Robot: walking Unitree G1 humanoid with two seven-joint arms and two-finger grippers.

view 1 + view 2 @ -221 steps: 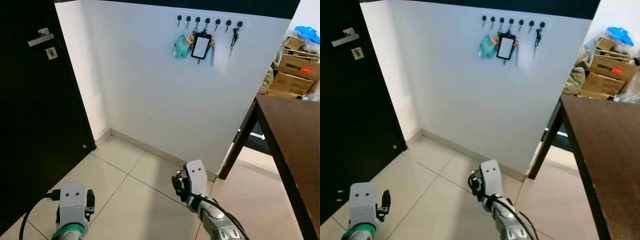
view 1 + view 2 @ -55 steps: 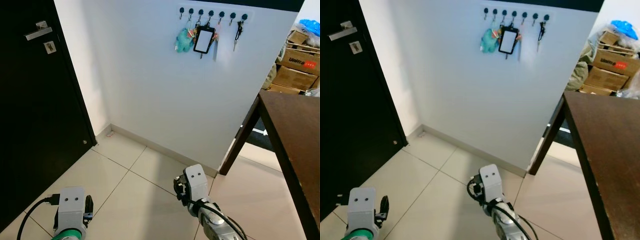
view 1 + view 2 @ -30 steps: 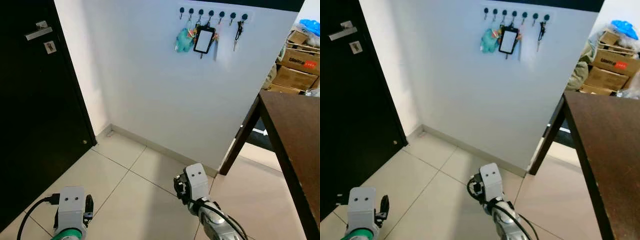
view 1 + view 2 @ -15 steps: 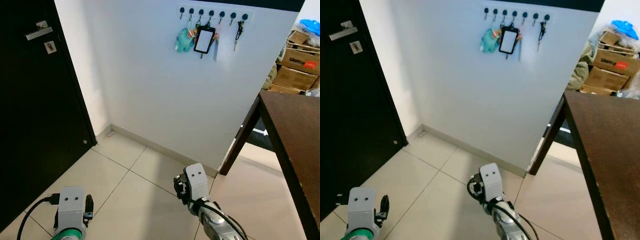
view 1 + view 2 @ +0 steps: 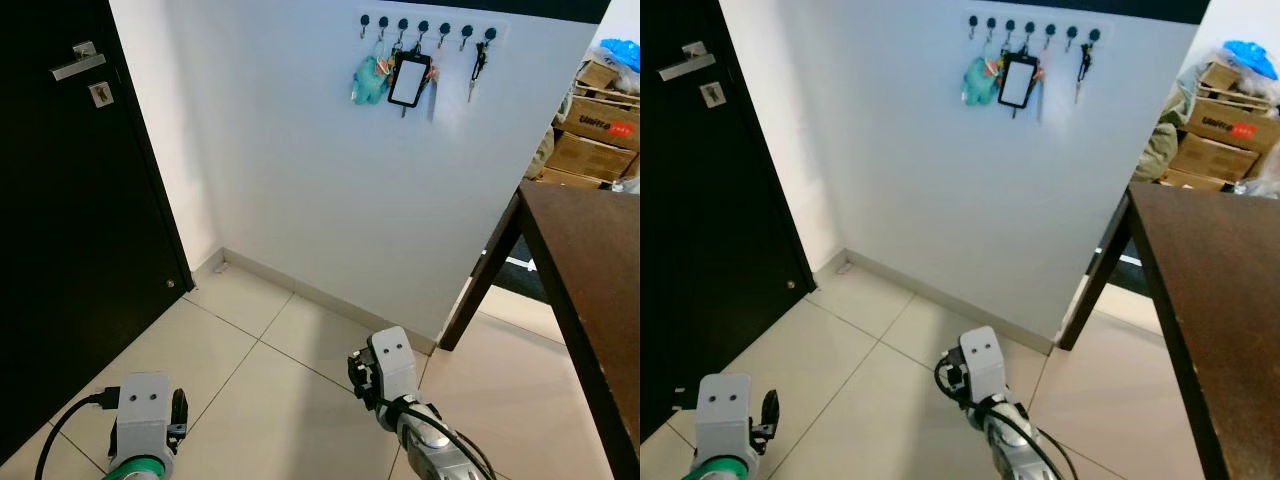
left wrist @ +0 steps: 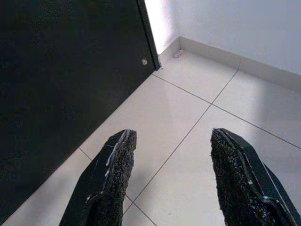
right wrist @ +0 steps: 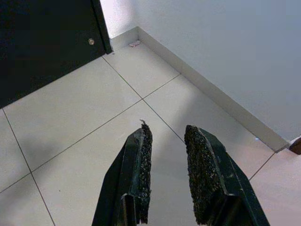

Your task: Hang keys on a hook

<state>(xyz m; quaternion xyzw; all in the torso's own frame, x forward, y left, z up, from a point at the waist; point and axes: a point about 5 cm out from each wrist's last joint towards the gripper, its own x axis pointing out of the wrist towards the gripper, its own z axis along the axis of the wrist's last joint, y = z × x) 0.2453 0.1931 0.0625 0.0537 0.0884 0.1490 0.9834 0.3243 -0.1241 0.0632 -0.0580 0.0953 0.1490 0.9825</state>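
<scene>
The right gripper (image 7: pixel 167 136) hangs low over the tiled floor (image 5: pixel 250 390) with its fingers nearly together, only a narrow gap between them, and nothing held. The left gripper (image 6: pixel 171 146) hangs low off to its left near the black door (image 5: pixel 70 230), fingers spread wide and holding nothing. High above and ahead of both, a row of hooks (image 5: pixel 425 24) on the white wall (image 5: pixel 300 170) carries a bunch of keys (image 5: pixel 478 65) (also a teal toy (image 5: pixel 367 80) and a black card holder (image 5: pixel 407 82)), with a dark wooden table (image 5: pixel 590 270) to the right gripper's right.

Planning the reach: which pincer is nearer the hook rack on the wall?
Right. The right pincer hangs low, almost under the hook rack. The left pincer hangs farther left, by the door.
</scene>
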